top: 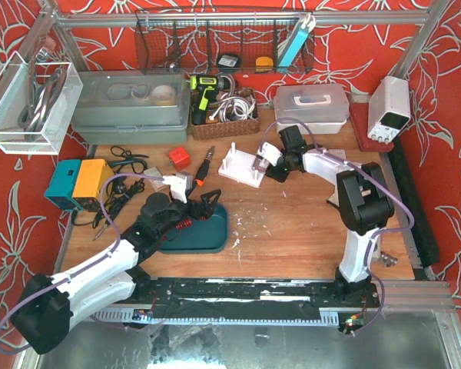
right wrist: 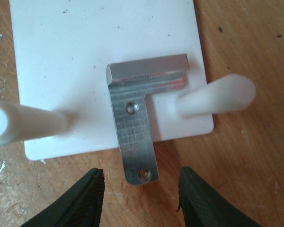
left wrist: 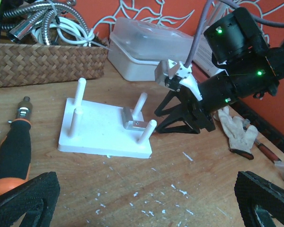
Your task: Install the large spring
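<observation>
The right gripper (right wrist: 141, 188) hangs over the near edge of the white peg base (right wrist: 85, 47), its fingers (right wrist: 80, 201) spread. The lower end of an L-shaped metal bracket (right wrist: 132, 127) lies between them with a gap on either side, overhanging the base onto the worktop (right wrist: 255, 156). Ahead of the gripper, one white peg (right wrist: 217, 97) lies to the right of the bracket and another (right wrist: 23, 123) to the left.

The left gripper (top: 206, 204) is spread wide with nothing between its fingers (left wrist: 23, 201). It faces the peg base and the right gripper across bare wood. A small dark-red coil (top: 184, 226), which looks to be the large spring, sits close under the left gripper's wrist, behind its fingertips, on the teal tray (top: 211, 237). Whether it touches the gripper cannot be told from the top view.
</observation>
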`<action>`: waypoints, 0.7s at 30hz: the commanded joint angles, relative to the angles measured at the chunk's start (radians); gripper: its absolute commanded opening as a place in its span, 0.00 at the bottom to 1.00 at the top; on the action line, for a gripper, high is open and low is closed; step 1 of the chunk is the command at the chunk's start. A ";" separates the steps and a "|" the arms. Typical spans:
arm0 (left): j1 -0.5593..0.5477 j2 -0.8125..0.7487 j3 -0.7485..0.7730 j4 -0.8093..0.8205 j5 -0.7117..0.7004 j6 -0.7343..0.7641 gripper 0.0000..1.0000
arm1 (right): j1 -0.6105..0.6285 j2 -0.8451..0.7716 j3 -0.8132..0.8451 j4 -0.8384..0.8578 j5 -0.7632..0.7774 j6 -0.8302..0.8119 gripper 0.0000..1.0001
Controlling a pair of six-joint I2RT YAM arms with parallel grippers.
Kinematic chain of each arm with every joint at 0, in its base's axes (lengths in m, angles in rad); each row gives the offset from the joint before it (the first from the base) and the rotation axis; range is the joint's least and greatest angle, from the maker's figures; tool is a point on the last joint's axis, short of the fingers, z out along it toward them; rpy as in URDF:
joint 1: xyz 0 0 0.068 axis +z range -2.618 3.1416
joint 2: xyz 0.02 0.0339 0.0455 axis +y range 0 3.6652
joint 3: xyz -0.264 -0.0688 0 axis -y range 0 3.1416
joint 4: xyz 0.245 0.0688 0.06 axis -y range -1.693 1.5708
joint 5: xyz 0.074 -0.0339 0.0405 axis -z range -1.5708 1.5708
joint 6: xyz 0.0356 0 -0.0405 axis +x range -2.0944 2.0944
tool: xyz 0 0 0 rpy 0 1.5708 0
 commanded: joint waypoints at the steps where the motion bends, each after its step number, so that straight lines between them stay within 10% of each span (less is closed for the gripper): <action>1: -0.009 -0.014 0.011 0.017 -0.007 0.015 1.00 | 0.010 0.048 0.062 -0.074 -0.009 -0.062 0.48; 21: -0.011 -0.006 0.006 0.026 -0.020 0.019 1.00 | 0.024 0.145 0.127 -0.102 -0.014 -0.115 0.41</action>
